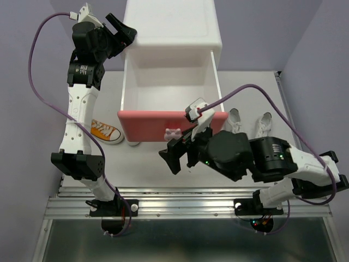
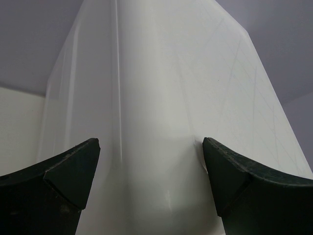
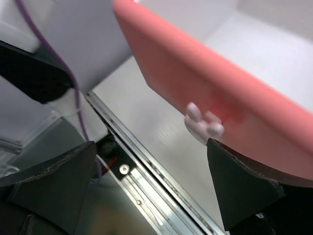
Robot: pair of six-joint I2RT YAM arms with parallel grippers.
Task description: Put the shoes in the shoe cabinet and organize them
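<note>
The cabinet (image 1: 172, 27) stands at the far table edge with its salmon drawer (image 1: 158, 123) pulled out. The left claw (image 1: 124, 30) is spread around the cabinet's left corner. The right claw (image 1: 177, 155) is spread just before the knob (image 1: 173, 132). An orange shoe (image 1: 106, 132) lies left of the drawer, and the white shoes (image 1: 234, 119) lie right of it.

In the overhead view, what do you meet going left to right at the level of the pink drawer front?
Orange canvas sneaker with white sole → salmon-pink drawer front → white lace-up sneaker → second white lace-up sneaker
</note>
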